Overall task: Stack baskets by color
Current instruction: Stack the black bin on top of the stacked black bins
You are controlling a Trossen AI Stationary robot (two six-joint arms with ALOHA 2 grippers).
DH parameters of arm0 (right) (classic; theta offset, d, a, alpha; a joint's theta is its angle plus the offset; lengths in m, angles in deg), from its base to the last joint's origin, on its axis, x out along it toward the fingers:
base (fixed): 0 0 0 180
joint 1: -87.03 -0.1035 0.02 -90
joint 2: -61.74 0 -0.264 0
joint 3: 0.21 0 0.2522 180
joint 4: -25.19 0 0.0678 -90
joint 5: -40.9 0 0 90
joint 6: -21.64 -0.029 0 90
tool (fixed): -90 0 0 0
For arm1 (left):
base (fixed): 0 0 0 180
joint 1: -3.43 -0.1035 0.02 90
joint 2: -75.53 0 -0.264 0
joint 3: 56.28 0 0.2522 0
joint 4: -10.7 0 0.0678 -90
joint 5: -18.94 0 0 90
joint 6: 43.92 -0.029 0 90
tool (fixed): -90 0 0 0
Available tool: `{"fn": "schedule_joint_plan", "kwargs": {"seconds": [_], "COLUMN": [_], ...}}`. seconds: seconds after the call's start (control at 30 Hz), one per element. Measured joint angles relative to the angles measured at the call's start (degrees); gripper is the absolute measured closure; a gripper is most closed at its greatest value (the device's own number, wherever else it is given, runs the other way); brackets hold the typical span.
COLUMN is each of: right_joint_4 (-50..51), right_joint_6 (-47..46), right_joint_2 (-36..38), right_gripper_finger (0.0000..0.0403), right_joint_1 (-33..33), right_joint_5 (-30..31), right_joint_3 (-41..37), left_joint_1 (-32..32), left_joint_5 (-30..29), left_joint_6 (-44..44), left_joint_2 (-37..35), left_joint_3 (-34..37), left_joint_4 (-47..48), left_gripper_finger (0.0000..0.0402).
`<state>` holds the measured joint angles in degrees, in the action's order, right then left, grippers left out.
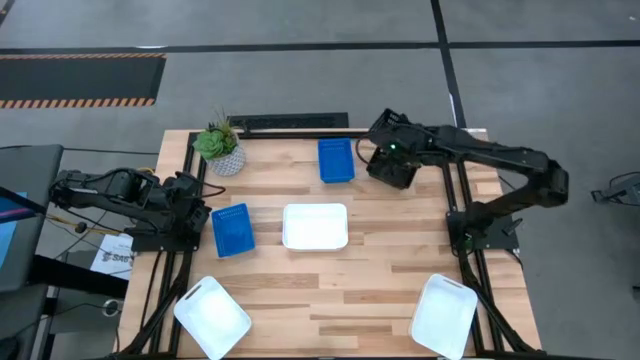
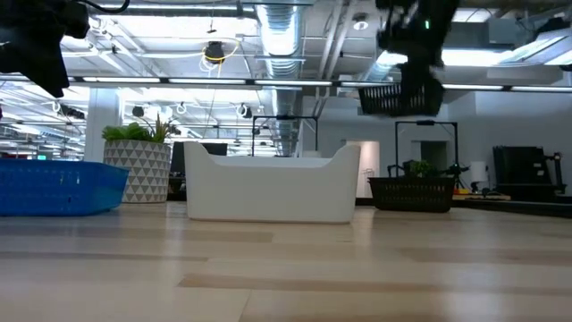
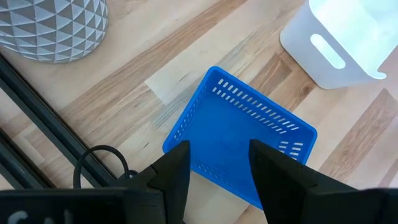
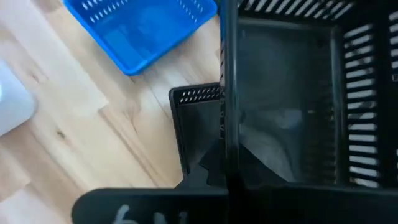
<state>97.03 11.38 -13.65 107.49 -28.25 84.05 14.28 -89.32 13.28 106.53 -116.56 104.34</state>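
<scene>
My right gripper (image 1: 385, 150) is shut on a black slatted basket (image 2: 402, 97) and holds it in the air over the table's far right part. A second black basket (image 2: 411, 192) stands on the table below it, beside a blue basket (image 1: 336, 160). At the left edge my left gripper (image 3: 217, 168) hangs part open well above another blue basket (image 1: 232, 229) without touching it. One white basket (image 1: 315, 226) stands in the middle, and two more white baskets (image 1: 212, 317) (image 1: 445, 315) lie at the near corners. My right gripper pinches one upright wall of the black basket at its rim (image 4: 229, 124), one finger inside and one outside. It comes slanting down from above. The basket is lifted clear and hangs roughly level over the second black basket (image 4: 196, 118). The basket's wall hides the fingertips.
A green plant in a white patterned pot (image 1: 220, 147) stands at the far left corner, close to the left arm. Black frame rails (image 1: 180, 260) run along both side edges of the table. Bare wood (image 1: 330, 290) lies between the two near white baskets.
</scene>
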Motion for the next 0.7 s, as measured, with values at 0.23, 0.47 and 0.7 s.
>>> {"fn": "schedule_joint_plan", "kwargs": {"seconds": [0.23, 0.47, 0.7], "right_joint_4": [-13.30, -22.12, -22.26], "right_joint_6": [2.37, 5.63, 7.76], "right_joint_2": [1.50, -1.68, -4.68], "right_gripper_finger": [0.0400, 0.0397, 0.0396], "right_joint_1": [5.54, 7.31, 7.70], "right_joint_5": [-7.67, -11.07, -12.14], "right_joint_3": [-15.36, -20.50, -22.14], "left_joint_1": [0.00, 0.00, 0.00], "left_joint_5": [0.33, 1.16, 1.49], "left_joint_6": [1.56, 2.37, 3.09], "left_joint_2": [0.02, 0.00, 0.00], "left_joint_3": [0.00, 0.00, 0.00], "left_joint_4": [0.00, 0.00, 0.02], "left_gripper_finger": [0.0252, 0.0252, 0.0252]}}
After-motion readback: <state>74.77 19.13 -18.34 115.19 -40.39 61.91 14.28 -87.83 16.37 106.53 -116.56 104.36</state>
